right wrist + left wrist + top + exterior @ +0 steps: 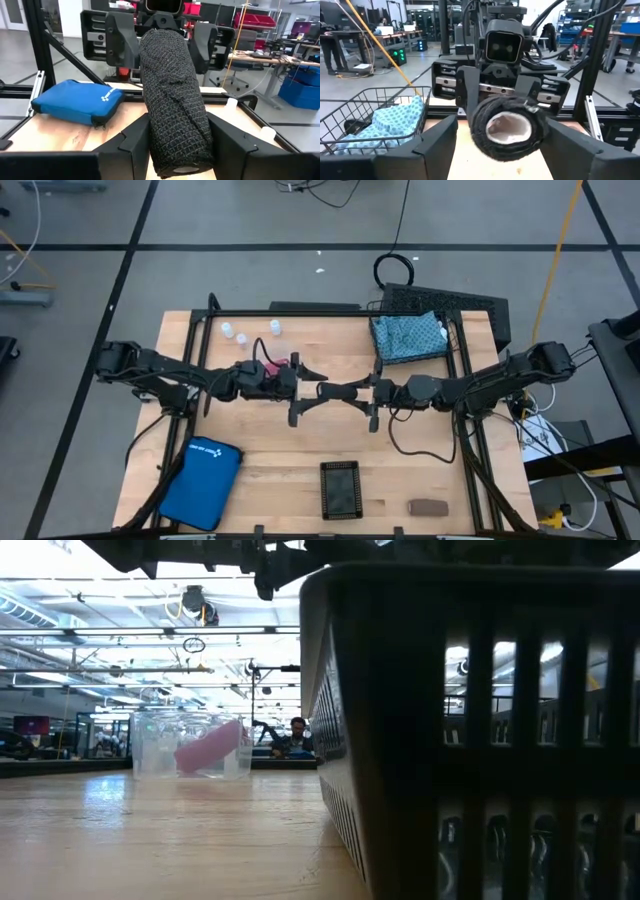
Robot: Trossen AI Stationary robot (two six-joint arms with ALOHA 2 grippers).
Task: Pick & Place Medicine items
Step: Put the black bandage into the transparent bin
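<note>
Handoff step, looks like: black roll (172, 110) hangs mid-air over the surface (300, 460) centre, between left claw (318, 390) and right claw (352, 391). Both claws are partly open around its ends; can't tell which actually grips. Next, one side must let go cleanly.

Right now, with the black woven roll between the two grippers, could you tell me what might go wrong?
The black woven roll hangs above the wooden table between the left gripper and right gripper; a mistimed release could drop it. The grippers face each other closely, so any advance risks a collision.
</note>
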